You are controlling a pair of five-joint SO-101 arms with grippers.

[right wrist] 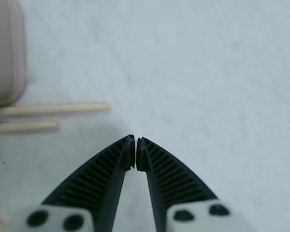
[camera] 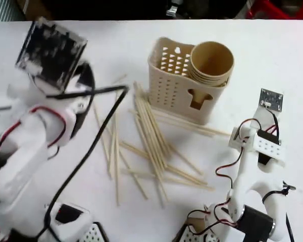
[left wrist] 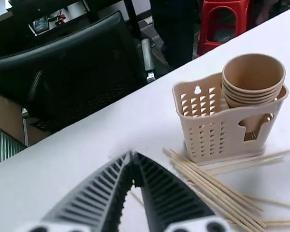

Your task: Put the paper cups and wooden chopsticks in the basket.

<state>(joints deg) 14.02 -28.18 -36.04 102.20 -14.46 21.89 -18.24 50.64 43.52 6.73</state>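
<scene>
A beige perforated basket stands upright at the back middle of the white table, with a stack of paper cups nested in its right side. Many wooden chopsticks lie scattered on the table in front of and left of the basket. The left arm is raised over the table's left side. Its gripper is shut and empty, with the basket and cups farther off. The right gripper is shut and empty just above bare table, near two chopstick ends to the right of the basket.
The right arm stands at the table's right front. A black cable runs across the left chopsticks. Behind the table are a black chair and a red stool. Open tabletop lies to the right of the basket.
</scene>
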